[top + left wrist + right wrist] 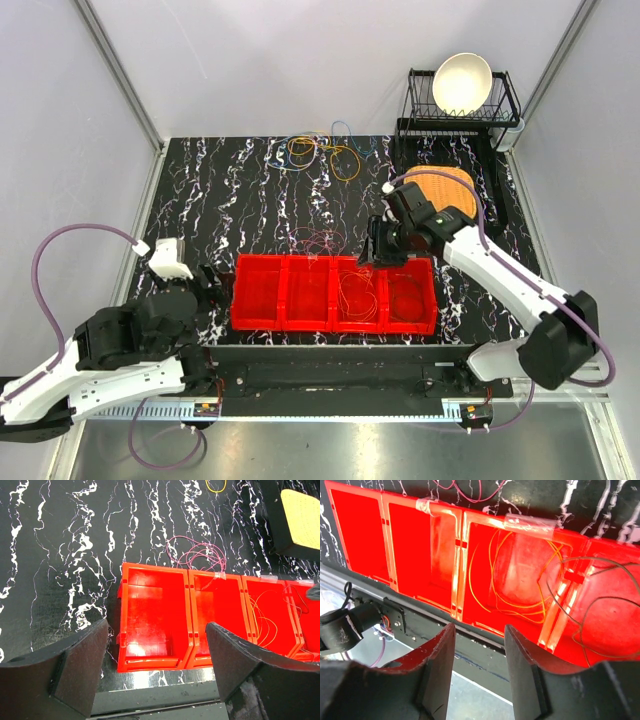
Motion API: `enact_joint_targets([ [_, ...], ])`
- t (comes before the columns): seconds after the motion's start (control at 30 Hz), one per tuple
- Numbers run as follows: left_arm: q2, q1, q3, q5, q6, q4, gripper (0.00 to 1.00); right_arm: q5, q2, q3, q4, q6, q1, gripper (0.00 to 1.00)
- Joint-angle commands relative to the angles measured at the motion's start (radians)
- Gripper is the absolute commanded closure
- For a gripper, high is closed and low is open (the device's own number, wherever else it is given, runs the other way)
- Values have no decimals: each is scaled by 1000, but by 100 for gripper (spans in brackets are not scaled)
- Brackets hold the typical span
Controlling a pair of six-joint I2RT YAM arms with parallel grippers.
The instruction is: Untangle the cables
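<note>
The left gripper (157,627) hangs high over the marbled black table (200,200), just left of the red four-bin tray (237,295). Its fingers are spread wide with nothing between them. The right gripper (479,630) hovers above the tray's far rim, near where the third and fourth bins meet. Its fingers are parted too (a narrower gap) and hold nothing.

An orange cable (520,580) lies in loose loops in the third bin from the left, and a dark cable (600,595) curls in the fourth. A thin pink cable (195,552) rests on the table just beyond the tray's far rim. Well apart, near the table's far edge, sits a tangle of cables (320,152) in orange, yellow, blue and white. At far right, a dish rack (505,105) holds a white bowl (462,82), with a woven mat (445,185) in front of it.
</note>
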Motion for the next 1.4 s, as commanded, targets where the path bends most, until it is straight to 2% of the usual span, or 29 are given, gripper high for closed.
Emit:
enact_joint_targets([
  [0.0,46,-6,-5,-47,-9,22,18,73,-66,21,-40,-20,9,50],
  [0.13,112,-6,-17,-62,34,86,15,102,-93,-8,2,-8,7,49],
  [0.23,205,-3,-17,-59,120,210,14,128,-117,-37,34,10,6,49],
  [0.3,319,11,4,-71,155,287,14,210,-136,-59,33,26,6,49],
  [0.43,544,103,189,-13,224,307,14,323,-169,-79,92,35,4,46],
  [0.47,616,125,228,-2,229,275,14,319,-160,-70,112,32,3,46],
  [0.57,687,132,343,-25,241,190,14,267,-82,13,123,-8,4,46],
  [0.7,657,177,328,-50,253,120,9,262,36,140,158,-43,-14,42],
  [0.8,611,263,244,-14,293,103,9,247,138,238,198,-51,-59,38],
  [0.83,589,284,230,16,319,102,9,198,171,269,206,-54,-85,38],
  [0.9,565,286,185,38,344,103,9,184,272,367,218,-40,-103,36],
  [1.13,448,284,96,82,306,68,7,-44,646,732,207,-32,-203,36],
  [1.17,433,286,90,91,304,65,3,-65,720,807,210,-32,-221,36],
  [1.37,278,283,38,82,318,108,1,-109,999,1123,198,-55,-240,33],
])
